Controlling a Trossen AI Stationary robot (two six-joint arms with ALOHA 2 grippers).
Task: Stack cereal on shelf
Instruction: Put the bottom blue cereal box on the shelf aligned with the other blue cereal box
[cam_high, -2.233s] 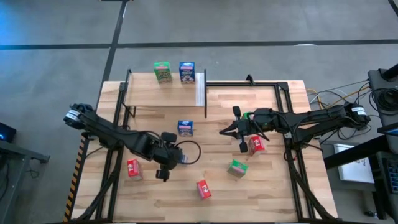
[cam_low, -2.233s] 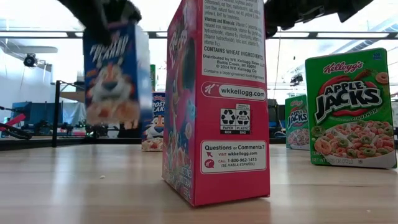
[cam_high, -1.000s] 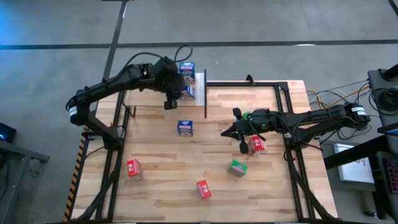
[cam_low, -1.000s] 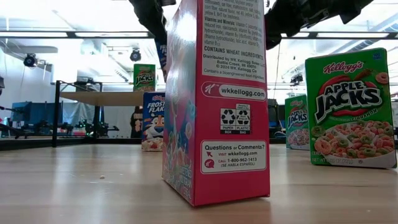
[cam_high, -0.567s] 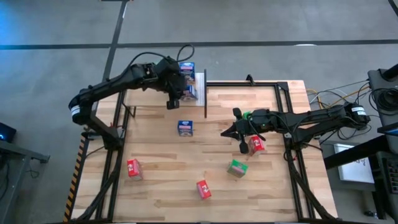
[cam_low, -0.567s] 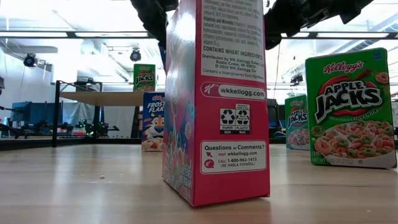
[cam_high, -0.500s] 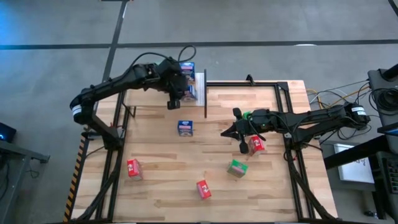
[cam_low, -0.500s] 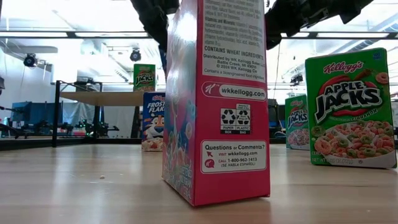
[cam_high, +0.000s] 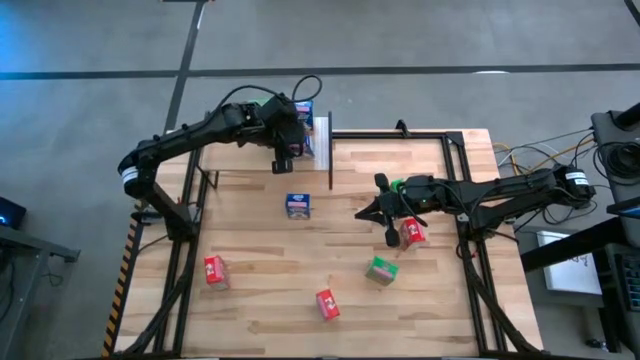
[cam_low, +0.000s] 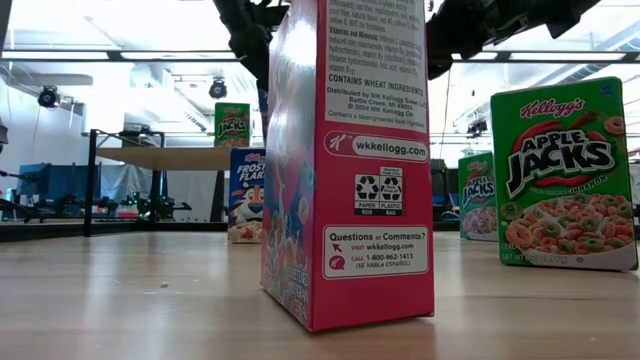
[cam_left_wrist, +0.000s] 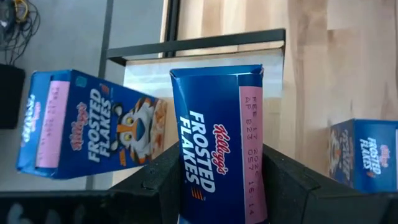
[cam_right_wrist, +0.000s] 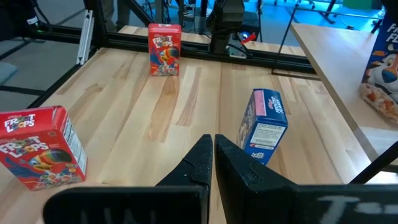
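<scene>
My left gripper (cam_high: 284, 150) is over the shelf (cam_high: 322, 143) at the table's far left, shut on a blue cereal box (cam_left_wrist: 217, 155). A second blue box (cam_left_wrist: 87, 121) stands on the shelf beside it, and a green box (cam_low: 232, 125) stands there too. On the table stand a blue box (cam_high: 297, 206), red boxes (cam_high: 213, 270) (cam_high: 327, 304) (cam_high: 411, 233) and a green box (cam_high: 381, 270). My right gripper (cam_high: 358, 213) hangs shut over mid-table, touching nothing. My left gripper pinches the blue box between its two fingers (cam_left_wrist: 158, 177), one on each wide face, so the narrow printed side (cam_left_wrist: 189, 174) faces the wrist camera. The fingers slant down toward the table's right. The box is lifted clear, its top end toward the shelf's white strip (cam_left_wrist: 146, 81).
Black metal uprights and rails (cam_high: 330, 150) border the shelf and the table's far edge. In the low view a red box (cam_low: 350, 160) stands close in front and hides much of the left arm; green boxes (cam_low: 565, 175) (cam_low: 477, 195) stand to its right.
My left gripper, still shut on the blue box, has moved across the table to over the shelf, closer to the blue box standing there, and has risen. The right arm has kept still.
</scene>
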